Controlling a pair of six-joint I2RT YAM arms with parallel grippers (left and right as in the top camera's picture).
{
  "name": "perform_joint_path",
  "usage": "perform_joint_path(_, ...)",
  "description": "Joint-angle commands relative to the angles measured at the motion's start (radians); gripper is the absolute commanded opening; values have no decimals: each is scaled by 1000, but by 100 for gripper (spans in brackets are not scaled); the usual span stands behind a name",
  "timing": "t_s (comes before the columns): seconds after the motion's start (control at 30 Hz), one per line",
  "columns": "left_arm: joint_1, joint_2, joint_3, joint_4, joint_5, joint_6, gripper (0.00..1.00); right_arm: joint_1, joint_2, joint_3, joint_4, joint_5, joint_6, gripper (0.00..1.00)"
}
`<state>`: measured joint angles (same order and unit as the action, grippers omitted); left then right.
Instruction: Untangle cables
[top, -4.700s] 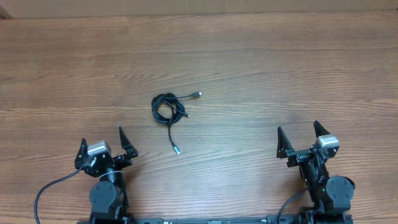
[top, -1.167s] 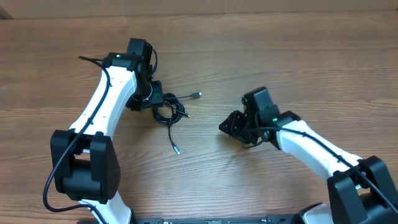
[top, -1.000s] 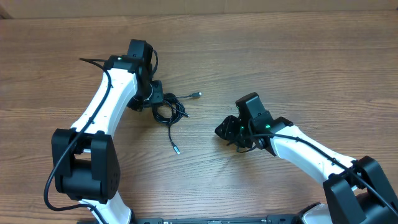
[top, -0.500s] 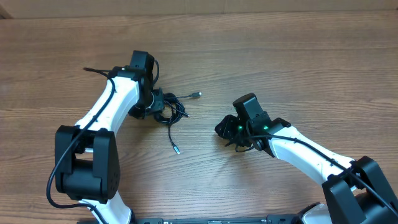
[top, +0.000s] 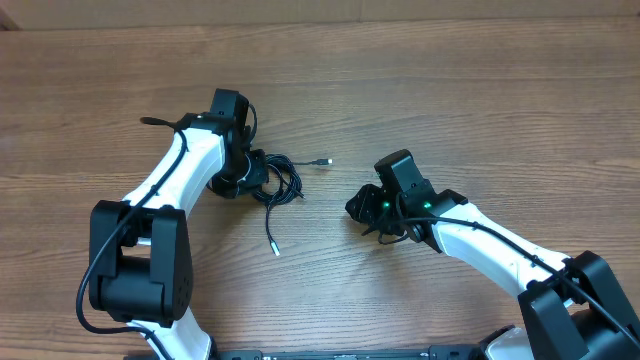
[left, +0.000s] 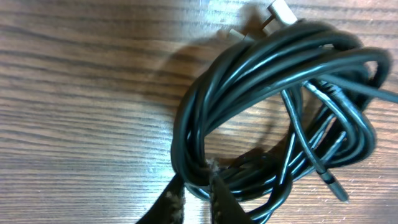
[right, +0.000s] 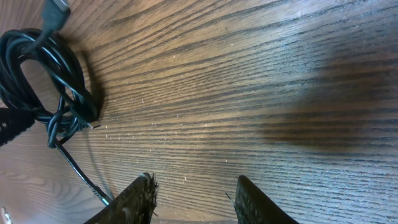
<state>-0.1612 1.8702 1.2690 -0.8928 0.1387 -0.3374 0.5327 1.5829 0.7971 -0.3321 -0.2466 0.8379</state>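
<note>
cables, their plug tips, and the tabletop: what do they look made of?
Cables: likely a rubber or PVC jacket, glossy black; light streaks run along the strands and they bend in tight loops.
Plug tips: probably metal, silvery and shiny.
Table: wood or wood-look laminate, matte to satin; grain lines run across it, can't tell which.

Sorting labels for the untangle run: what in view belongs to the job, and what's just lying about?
Job:
- cables, one tangled coil with loose plug ends
- left end effector, pinching strands of the coil
- right end effector, open, over bare wood beside the coil

Just there:
- table
</note>
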Motion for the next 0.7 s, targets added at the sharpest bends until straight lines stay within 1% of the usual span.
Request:
perform_joint_path(0.0, 0, 8, -8, 0, 47, -3, 8, 7, -6, -5, 5, 10, 3, 41)
perform_joint_path(0.2, -28, 8, -8, -43, 152, -12, 6, 11, -6, -5, 5, -10, 3, 30)
perform_joint_path(0.27, -41, 8, -8, -50, 181, -12, 8, 16, -6, -5, 6, -23, 3, 29)
perform_joint_path(0.33, -45, 7, -6, -48, 179, -10, 7, 17, -6, -5, 6, -23, 2, 29)
perform_joint_path(0.4, -34, 7, 19, -58, 176, -6, 14, 17, -6, -5, 6, -23, -1, 30)
perform_joint_path(0.47, -19, 7, 63, -89, 175, -5, 25, 17, -6, -5, 9, -23, -1, 31)
perform_joint_path(0.5, -10, 7, 88, -98, 168, 3, 35, 17, -6, -5, 10, -14, -1, 34)
perform_joint_path(0.53, 2, 7, 129, -100, 128, 9, 50, 17, -6, -5, 10, -7, 0, 35)
perform_joint_path(0.57, 7, 7, 146, -90, 76, 9, 56, 17, -6, -5, 10, 3, 0, 34)
perform_joint_path(0.63, 10, 7, 150, -49, -8, 8, 56, 17, -6, -5, 10, 10, 0, 35)
perform_joint_path(0.67, 10, 7, 147, -27, -45, 8, 54, 17, -6, -5, 11, 11, 0, 35)
